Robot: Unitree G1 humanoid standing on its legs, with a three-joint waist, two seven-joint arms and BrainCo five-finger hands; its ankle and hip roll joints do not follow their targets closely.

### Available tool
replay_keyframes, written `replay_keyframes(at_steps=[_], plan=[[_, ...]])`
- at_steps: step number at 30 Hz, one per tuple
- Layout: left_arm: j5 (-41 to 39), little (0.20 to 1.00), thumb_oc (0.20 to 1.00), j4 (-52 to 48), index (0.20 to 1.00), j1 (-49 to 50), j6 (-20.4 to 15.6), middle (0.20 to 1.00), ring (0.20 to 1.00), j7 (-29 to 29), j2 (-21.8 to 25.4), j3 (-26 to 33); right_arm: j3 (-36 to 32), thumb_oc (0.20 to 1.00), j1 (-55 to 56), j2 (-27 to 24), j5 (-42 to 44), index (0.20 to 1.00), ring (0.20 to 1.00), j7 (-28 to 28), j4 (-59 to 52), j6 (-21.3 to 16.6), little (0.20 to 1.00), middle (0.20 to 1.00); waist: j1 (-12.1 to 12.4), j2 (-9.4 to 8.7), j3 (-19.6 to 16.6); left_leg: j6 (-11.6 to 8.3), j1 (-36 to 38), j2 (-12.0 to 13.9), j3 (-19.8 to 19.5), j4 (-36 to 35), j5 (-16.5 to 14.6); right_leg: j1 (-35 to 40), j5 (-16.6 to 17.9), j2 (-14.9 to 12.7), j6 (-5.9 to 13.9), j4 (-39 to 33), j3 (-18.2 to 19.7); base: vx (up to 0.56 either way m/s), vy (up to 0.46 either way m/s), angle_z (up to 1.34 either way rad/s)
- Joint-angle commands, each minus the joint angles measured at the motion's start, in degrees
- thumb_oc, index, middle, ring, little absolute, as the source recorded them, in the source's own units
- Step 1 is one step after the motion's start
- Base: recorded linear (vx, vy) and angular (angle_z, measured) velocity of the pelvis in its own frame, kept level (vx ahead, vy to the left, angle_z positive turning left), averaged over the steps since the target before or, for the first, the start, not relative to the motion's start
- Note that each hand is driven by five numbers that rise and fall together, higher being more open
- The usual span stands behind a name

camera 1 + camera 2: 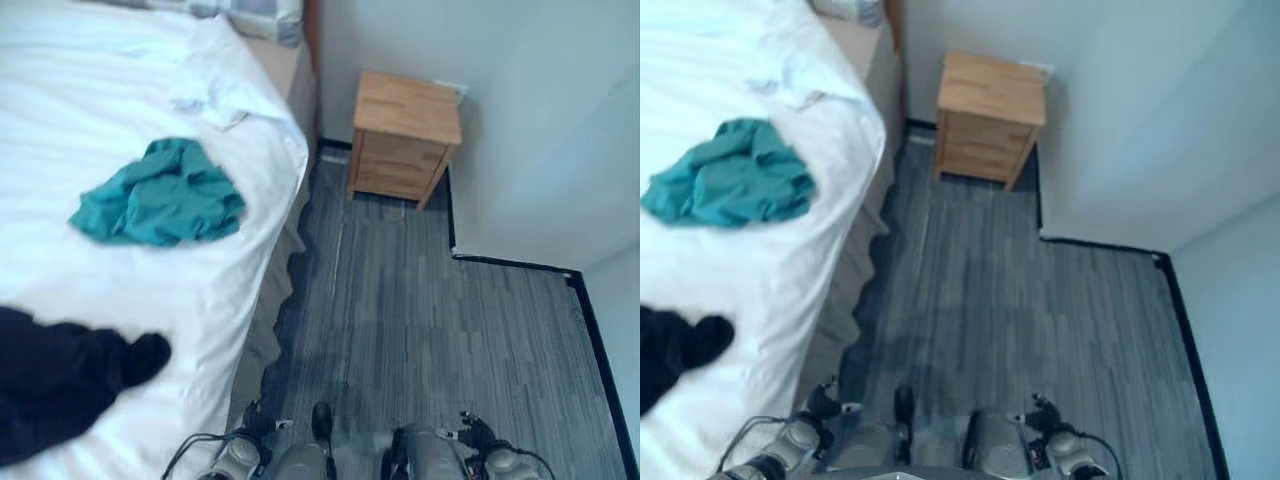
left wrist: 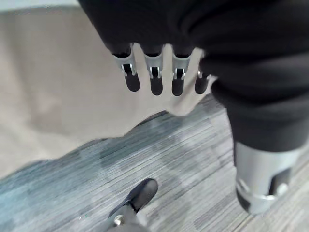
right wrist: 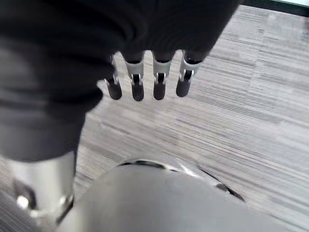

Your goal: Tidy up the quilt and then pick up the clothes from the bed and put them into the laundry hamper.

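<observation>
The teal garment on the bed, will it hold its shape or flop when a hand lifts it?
The teal garment lies crumpled in soft folds on the white quilt, so it will probably droop and hang. It looks thin, so likely light. A loose edge may trail and drag the quilt.

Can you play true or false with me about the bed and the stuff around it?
1. A teal garment lies on the white quilt. True.
2. The wooden nightstand stands on the bed. False: it stands on the floor by the wall.
3. A dark garment lies on the bed. True.
4. The left hand holds the teal garment. False: its fingers hang straight, holding nothing.
</observation>
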Motion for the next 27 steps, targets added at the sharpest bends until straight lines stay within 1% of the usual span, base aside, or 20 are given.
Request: replay_keyframes(at_steps=[1, 2, 3, 4, 6, 8, 10, 12, 14, 16, 17, 19, 20, 21, 22, 23, 24, 25, 26, 27], plan=[[3.64, 1.0, 1.0, 0.62, 1.0, -3.2, -0.71, 1.0, 1.0, 0.75, 0.66, -0.24, -0.85, 1.0, -0.48, 0.05, 0.07, 1.0, 1.0, -0.35, -0.05, -0.56, 1.0, 1.0, -0.63, 0.75, 1.44, -3.77, 1.54, -0.45, -3.25, -0.22, -3.39, 5.9, 4.15, 3.62, -0.3, -14.26, -3.54, 0.55, -0.133, 0.39], [4.51, 1.0, 1.0, -0.07, 1.0, -4.24, -1.09, 1.0, 1.0, 0.69, 1.03, -1.01, -2.21, 1.0, -0.06, -0.06, 2.35, 1.0, 1.0, -0.34, 0.34, -0.68, 1.0, 1.0, -2.12, 0.51, 1.01, -5.15, 4.15, -0.62, -3.8, -0.22, -5.76, 6.09, 4.6, 3.24, -0.53, -30.95, -4.04, 0.57, -0.158, 0.47], [4.98, 1.0, 1.0, -0.03, 1.0, -4.65, -1.44, 1.0, 1.0, 0.65, 1.07, -1.13, -2.7, 1.0, 0.12, -0.03, 2.89, 1.0, 1.0, -0.5, 0.54, -0.69, 1.0, 1.0, -2.65, 0.3, 0.5, -5.85, 4.67, -0.61, -3.74, -0.22, -6.71, 5.47, 5.53, 2.44, -0.1, -36.59, -3.79, 0.58, -0.161, 0.47], [4.99, 1.0, 1.0, -0.02, 1.0, -4.63, -1.45, 1.0, 1.0, 0.65, 1.03, -1.14, -2.71, 1.0, 0.15, -0.05, 2.9, 1.0, 1.0, -0.51, 0.54, -0.69, 1.0, 1.0, -2.66, 0.53, 0.66, -5.93, 4.97, -0.34, -3.78, -0.22, -6.91, 6.1, 5.78, 2.77, -0.13, -37.27, -3.95, 0.41, -0.13, 0.57], [6.54, 1.0, 1.0, 0.83, 1.0, -4.59, -2.07, 1.0, 1.0, 0.07, 0.45, -1.32, -3.37, 1.0, 0.67, 0.17, 2.2, 1.0, 1.0, -0.13, 1.87, -0.06, 1.0, 1.0, -3.51, 0.77, -0.39, -7.16, 8.6, 0.71, -3.97, -0.22, -10.4, 4.78, 8.7, 1.23, 1.0, -42.75, -2.02, 0.62, -0.168, 0.55], [6.37, 1.0, 1.0, 1.45, 1.0, -2.88, -1.93, 1.0, 1.0, 0.03, -0.33, -0.85, -3.1, 1.0, 1.37, -0.1, 1.39, 1.0, 1.0, 0.3, 2.19, -0.23, 1.0, 1.0, -3.74, 1.14, -1.51, -7.74, 11.8, 1.89, -3.84, 1.03, -10.49, 6.57, 9.32, 2.26, -0.54, -41.94, -1.52, 0.61, -0.133, 0.31], [5.93, 1.0, 1.0, 1.44, 1.0, -1.71, -1.99, 1.0, 1.0, -0.14, -1.24, -0.73, -2.79, 1.0, 1.26, -1.08, 1.01, 1.0, 1.0, 0.49, 3.02, -0.15, 1.0, 1.0, -3.24, 1.76, -1.52, -9.06, 9.09, 3.01, -2.94, 12.2, -7.5, 10.17, 8.77, 3.82, -2.03, -43.75, -1.95, 0.43, -0.154, 0.03], [5.03, 1.0, 1.0, 0.53, 1.0, -1.47, -2.05, 1.0, 1.0, -0.15, -1.52, -0.77, -1.49, 1.0, 0.65, -1.83, 0.07, 1.0, 1.0, 0.37, 2.12, -0.19, 1.0, 1.0, -1.62, 0.72, -0.41, -9.54, 1.37, 3.07, -4.93, 28.46, -2.26, 14.41, 7.75, 4.3, -4.33, -45.41, -2.33, 0.36, -0.202, -0.09], [3.92, 1.0, 1.0, -0.16, 1.0, -2.07, -2.18, 1.0, 1.0, 0.36, -1.47, -1.12, -0.09, 1.0, -0.64, -2.33, -0.58, 1.0, 1.0, 0.26, 0.74, -0.12, 1.0, 1.0, 0.22, -1.38, 0.85, -8.16, -6.62, 2.1, -5.86, 37.56, -2.89, 17.45, 6.17, 3.4, -5.26, -46.39, -2.27, 0.37, -0.151, -0.52], [3.11, 1.0, 1.0, -0.86, 1.0, -2.41, -2.39, 1.0, 1.0, 0.8, -2.07, -0.99, 1.95, 1.0, -2.1, -2.61, -1.88, 1.0, 1.0, 0.01, -0.08, -0.15, 1.0, 1.0, 2.36, -1.71, 1.46, -7.55, -10.42, 1.28, -3.64, 32.44, -5.83, 20.48, 4.37, 3.19, -4.66, -47.02, -2.11, 0.44, 0.015, -0.38], [3.13, 1.0, 1.0, -1.25, 1.0, -2.25, -2.35, 1.0, 1.0, 0.64, -2.26, -1.02, 2.23, 1.0, -2.08, -2.56, -2.28, 1.0, 1.0, 0.09, -0.14, -0.16, 1.0, 1.0, 2.74, -1.51, 0.91, -7.32, -10.4, 1.11, -2.67, 27.82, -6.04, 20.68, 3.95, 3.13, -4.38, -47.02, -1.97, 0.43, 0.125, -0.31], [3.4, 1.0, 1.0, -1.36, 1.0, -1.52, -2.44, 1.0, 1.0, 0.17, -2.91, -1.06, 2.41, 1.0, -2.18, -2.82, -2.99, 1.0, 1.0, -0.13, -0.07, -0.26, 1.0, 1.0, 3.2, -0.63, -0.44, -7.12, -9.55, 0.24, 1.59, 14.56, -3.57, 22.42, 2.14, 3.77, -3.57, -47.02, -2.84, 0.4, 0.132, -0.26], [3.75, 1.0, 1.0, -0.93, 1.0, -1.34, -2.01, 1.0, 1.0, 0.2, -2.9, -1.0, 2.08, 1.0, -2.66, -2.85, -2.96, 1.0, 1.0, -0.33, -0.3, -0.27, 1.0, 1.0, 3.38, -0.22, -0.74, -7.39, -10.76, 0.92, 6.83, 11.26, -1.09, 24.59, 0.41, 5.01, -3.78, -47.02, -3.63, 0.4, 0.086, -0.06], [4.03, 1.0, 1.0, -0.52, 1.0, -0.98, -1.95, 1.0, 1.0, -0.03, -3.03, -0.95, 1.78, 1.0, -2.61, -2.58, -2.71, 1.0, 1.0, -0.24, -0.59, -0.33, 1.0, 1.0, 3.23, -0.24, -1.15, -6.6, -9.25, 1.27, 10.54, 8.64, -1.07, 25.12, -0.6, 5.99, -4.07, -46.28, -3.52, 0.36, 0.078, 0.31], [4.31, 1.0, 1.0, -0.25, 1.0, -0.99, -1.69, 1.0, 1.0, -0.22, -2.83, -0.88, 1.83, 1.0, -2.32, -2.01, -2.89, 1.0, 1.0, -0.47, -0.6, -0.39, 1.0, 1.0, 3.55, -0.53, -1.46, -5.83, -7.64, 1.09, 12.16, 6.86, -0.98, 24.2, -0.62, 6.25, -3.92, -42.29, -4.16, 0.34, 0.09, 0.56], [4.22, 1.0, 1.0, -0.08, 1.0, 0.03, -1.5, 1.0, 1.0, -0.19, -2.21, -0.27, 2.33, 1.0, -2.29, -1.53, -2.84, 1.0, 1.0, 0.03, -0.89, -0.3, 1.0, 1.0, 4.28, -1.05, -2.14, -4.86, -6.81, -0.44, 9.93, 6.53, -1.57, 22.85, -0.4, 6.4, -3.06, -36.91, -4.23, 0.46, 0.143, 0.66], [4.27, 1.0, 1.0, 0.91, 1.0, 0.66, -1.42, 1.0, 1.0, 0.0, -2.14, 0.56, 1.58, 1.0, -2.34, -0.68, -2.75, 1.0, 1.0, 0.34, -1.63, -0.74, 1.0, 1.0, 3.6, -0.96, -1.71, -3.32, -3.17, -1.36, 7.81, 4.93, -3.14, 18.02, 2.99, 4.15, 2.15, -22.28, -6.4, 0.36, 0.109, 0.53], [4.27, 1.0, 1.0, 0.91, 1.0, 0.64, -1.42, 1.0, 1.0, 0.0, -2.15, 0.56, 1.57, 1.0, -2.35, -0.69, -2.75, 1.0, 1.0, 0.34, -1.63, -0.74, 1.0, 1.0, 3.61, -0.91, -1.85, -3.34, -3.36, -1.28, 7.81, 4.92, -3.06, 17.85, 3.11, 4.23, 2.1, -22.37, -6.41, 0.32, 0.111, 0.32], [3.94, 1.0, 1.0, 0.88, 1.0, 1.05, -1.09, 1.0, 1.0, 0.27, -1.85, 1.1, 1.61, 1.0, -2.59, -0.53, -2.58, 1.0, 1.0, 0.56, -2.28, -0.53, 1.0, 1.0, 3.35, -0.58, -1.36, -2.56, -2.02, -1.54, 6.33, 4.68, -3.37, 15.51, 5.37, 3.04, 3.44, -16.95, -5.82, 0.16, 0.036, 0.41], [3.79, 1.0, 1.0, 1.34, 1.0, 0.91, -1.0, 1.0, 1.0, 0.61, -1.36, 1.49, 1.49, 1.0, -3.05, -0.45, -2.42, 1.0, 1.0, 0.35, -2.8, -0.77, 1.0, 1.0, 3.01, -0.13, -0.91, -2.13, -0.65, -1.3, 4.61, 3.54, -3.25, 12.65, 6.65, 2.91, 3.29, -11.44, -4.7, 0.24, 0.035, 0.68]])
